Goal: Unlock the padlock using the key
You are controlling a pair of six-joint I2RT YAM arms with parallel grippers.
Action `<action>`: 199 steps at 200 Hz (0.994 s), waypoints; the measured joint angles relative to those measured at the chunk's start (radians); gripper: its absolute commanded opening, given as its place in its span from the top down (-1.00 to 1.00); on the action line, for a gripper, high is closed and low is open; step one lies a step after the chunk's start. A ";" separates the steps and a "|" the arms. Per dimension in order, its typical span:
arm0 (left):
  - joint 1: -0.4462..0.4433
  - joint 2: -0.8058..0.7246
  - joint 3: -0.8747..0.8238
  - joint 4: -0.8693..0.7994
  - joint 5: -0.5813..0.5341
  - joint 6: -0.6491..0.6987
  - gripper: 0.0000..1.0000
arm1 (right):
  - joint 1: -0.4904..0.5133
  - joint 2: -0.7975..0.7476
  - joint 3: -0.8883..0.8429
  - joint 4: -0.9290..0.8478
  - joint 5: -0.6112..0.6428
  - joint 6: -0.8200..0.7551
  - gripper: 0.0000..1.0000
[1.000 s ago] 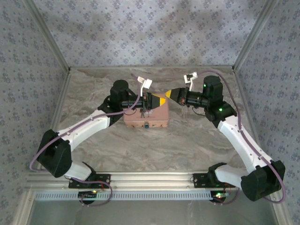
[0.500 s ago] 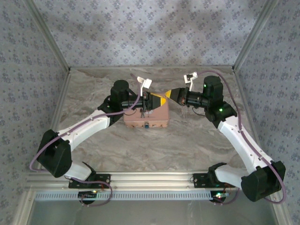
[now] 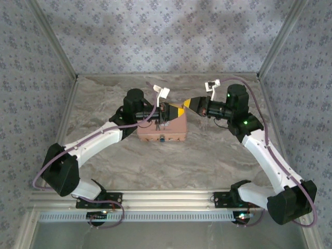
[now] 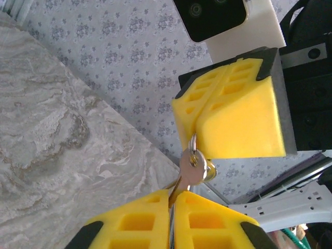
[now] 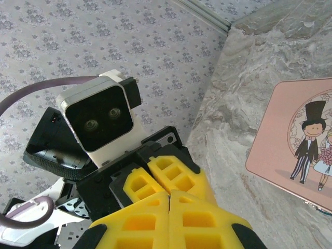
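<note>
Mid-air, key (image 4: 190,171) was clamped by its blade in left gripper (image 4: 174,199) jaws. Its ring was met by right gripper (image 3: 182,108) jaws, clenched tight — hold on it couldn't be told. Padlock (image 3: 162,138) was seen at tin (image 3: 176,127) near edge. Risk: key could be dropped or twisted if pulled by both arms.

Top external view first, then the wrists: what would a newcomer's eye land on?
Two yellow-padded tools sit tip to tip above the pink tin. The left tool is shut on a silver key, whose head sits right at the closed tip of the right tool. Next comes the cartoon bride and groom on the tin's lid, at the right of the right wrist view.
</note>
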 measured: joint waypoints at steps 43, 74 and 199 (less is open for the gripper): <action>-0.004 -0.011 0.003 -0.056 -0.004 0.042 1.00 | -0.009 -0.011 -0.018 -0.008 -0.002 -0.002 0.87; -0.004 -0.019 0.047 -0.169 -0.005 0.096 1.00 | -0.031 -0.021 -0.021 -0.045 -0.026 -0.044 0.28; -0.012 0.024 0.333 -0.797 0.164 0.383 1.00 | 0.006 -0.031 0.060 -0.240 -0.110 -0.327 -0.07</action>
